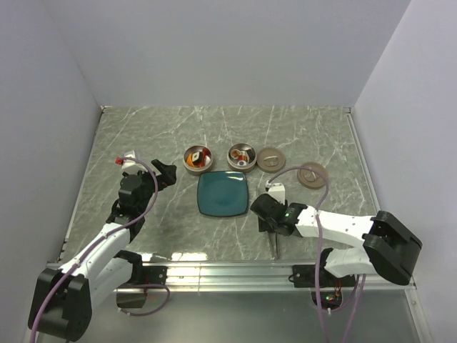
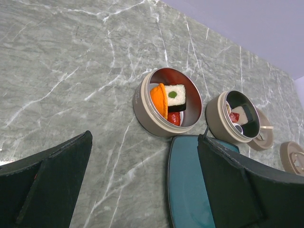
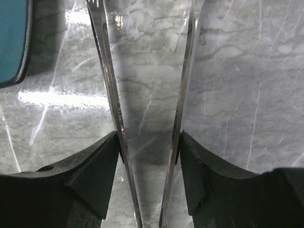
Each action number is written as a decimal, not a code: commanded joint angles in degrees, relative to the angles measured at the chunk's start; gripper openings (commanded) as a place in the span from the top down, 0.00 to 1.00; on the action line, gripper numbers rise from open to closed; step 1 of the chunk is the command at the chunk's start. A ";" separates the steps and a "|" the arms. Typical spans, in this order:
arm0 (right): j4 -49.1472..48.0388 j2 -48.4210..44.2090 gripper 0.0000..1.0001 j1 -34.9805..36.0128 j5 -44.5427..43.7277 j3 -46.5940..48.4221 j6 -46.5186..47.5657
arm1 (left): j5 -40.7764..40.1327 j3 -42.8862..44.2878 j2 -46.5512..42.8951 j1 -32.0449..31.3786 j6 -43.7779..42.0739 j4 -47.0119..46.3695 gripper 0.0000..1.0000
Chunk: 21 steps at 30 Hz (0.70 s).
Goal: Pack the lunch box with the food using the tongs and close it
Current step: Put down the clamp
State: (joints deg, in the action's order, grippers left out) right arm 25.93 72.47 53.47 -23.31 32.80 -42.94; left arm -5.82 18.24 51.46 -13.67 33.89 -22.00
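The lunch box is two round metal tins [image 1: 198, 158] [image 1: 242, 156] standing behind the teal plate [image 1: 223, 194]. Food lies in both: an orange piece [image 2: 158, 100], a white block [image 2: 175, 95] and a red piece [image 2: 174, 118] in the left tin [image 2: 142, 102], another white block [image 2: 241, 114] in the right tin [image 2: 216, 118]. My right gripper [image 3: 148, 147] is half closed on the tongs [image 3: 107, 71], one finger pressing each silvery arm, low over the table right of the plate [image 3: 12, 42]. The tongs' joined end [image 1: 275, 246] points at the near edge. My left gripper [image 2: 142, 180] hangs open and empty left of the plate [image 2: 187, 190].
Two round lids [image 1: 271, 158] [image 1: 312, 175] lie flat to the right of the tins. White walls close the table at the back and on both sides. A metal rail runs along the near edge [image 1: 235, 270].
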 commanded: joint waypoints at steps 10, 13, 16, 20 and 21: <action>-3.78 1.01 0.39 -2.41 -0.68 2.88 2.16 | 0.99 0.92 -1.28 0.22 0.39 -2.52 0.01; -4.05 2.06 0.38 -2.67 -0.60 3.41 2.77 | 0.90 0.92 -1.45 0.22 0.39 -2.43 0.01; -3.79 3.38 0.36 -2.76 -0.59 4.11 3.04 | 0.99 0.92 -1.45 0.22 0.30 -2.43 0.00; -3.26 4.17 0.34 -2.76 -0.86 4.56 2.68 | 0.99 0.83 -1.54 0.22 0.39 -2.35 0.00; -3.17 4.17 0.32 -2.76 -0.95 4.56 2.77 | 0.99 0.83 -1.71 0.22 0.48 -2.35 0.01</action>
State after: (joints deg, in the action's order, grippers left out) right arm 23.42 76.40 51.11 -22.87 35.00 -40.40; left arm -5.82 18.24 51.00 -13.67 33.89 -22.00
